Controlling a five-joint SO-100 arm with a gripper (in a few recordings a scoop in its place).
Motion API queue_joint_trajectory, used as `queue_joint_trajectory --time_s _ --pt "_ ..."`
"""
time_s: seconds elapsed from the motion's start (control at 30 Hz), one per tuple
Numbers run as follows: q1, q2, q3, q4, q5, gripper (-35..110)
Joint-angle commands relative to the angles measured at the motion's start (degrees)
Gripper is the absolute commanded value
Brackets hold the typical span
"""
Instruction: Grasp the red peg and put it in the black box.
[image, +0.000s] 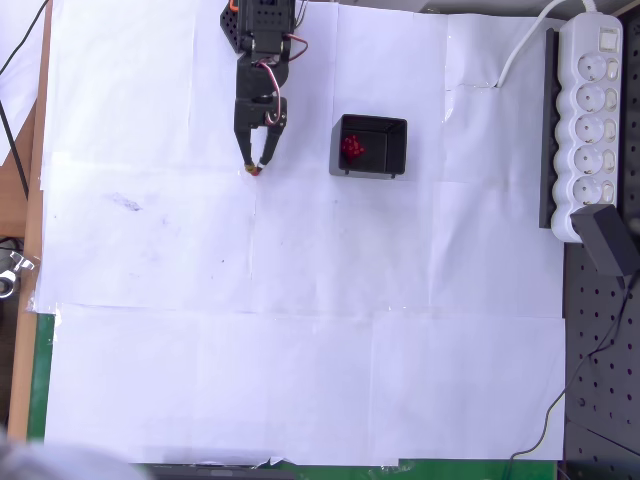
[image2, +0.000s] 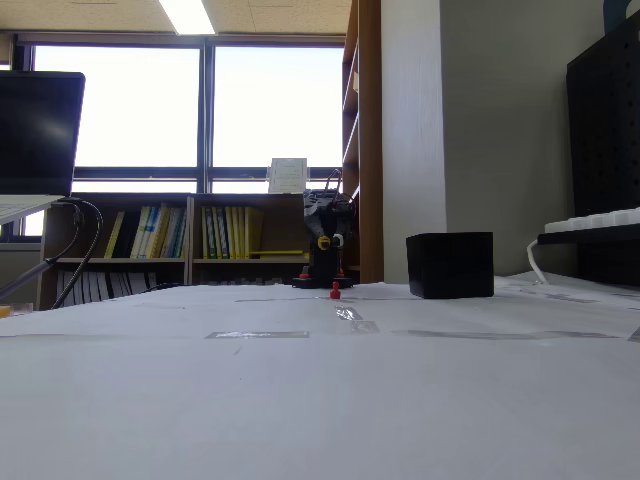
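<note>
Raised well above the paper, our black two-finger gripper (image: 257, 165) has its jaws slightly apart above the tiny dark-red round peg (image: 258, 172), which sits on the sheet well below the tips; they do not pinch it yet. We judge this raised pose precedes the grasp. At three o'clock in the overhead view stands the small square black open-top box (image: 397, 150), red pieces (image: 351, 148) inside, with bare white paper (image: 300, 300) between for carrying across.
</note>
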Motion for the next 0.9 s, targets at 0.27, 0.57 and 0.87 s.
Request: queue_joint_trajectory --time_s 0.27,0.57,0.87 --pt "-0.7 11.25 -4.13 -13.62 -1.58 0" --pt "-0.7 12.39 -4.13 -16.7 -2.11 0" --pt "-1.32 13.54 -4.13 -25.93 -1.49 0"
